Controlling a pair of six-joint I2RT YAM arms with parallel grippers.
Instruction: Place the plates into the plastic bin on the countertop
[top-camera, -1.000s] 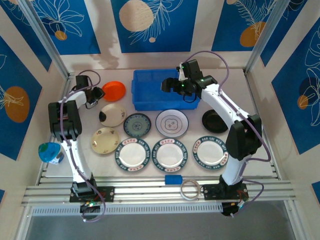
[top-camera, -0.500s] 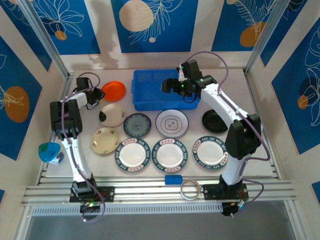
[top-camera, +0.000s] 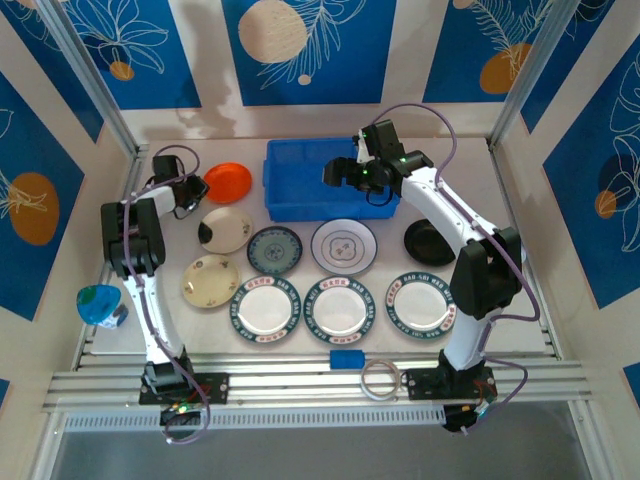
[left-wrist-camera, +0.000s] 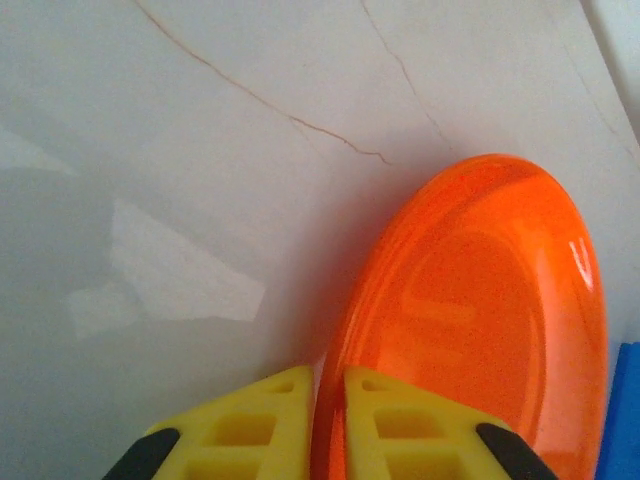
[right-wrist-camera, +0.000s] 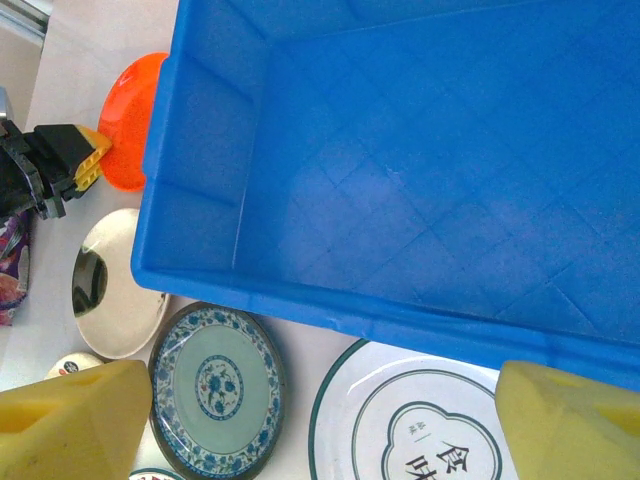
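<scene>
L wrist cam shows me the left gripper (left-wrist-camera: 328, 425) pinching the orange plate (left-wrist-camera: 470, 320) by its rim; top cam's too coarse to tell. Right gripper (right-wrist-camera: 320, 425) is spread wide over the bin (right-wrist-camera: 400, 180).

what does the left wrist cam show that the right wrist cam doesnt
Left wrist, not right wrist: thin brown veins in the countertop, and the orange plate's rim seated between the left tool's yellow fingers. Right wrist, not left wrist: the plastic bin's bare floor, the dark teal plate, a cream plate, the open right tool. Both: the orange plate with the left tool at its rim.
</scene>
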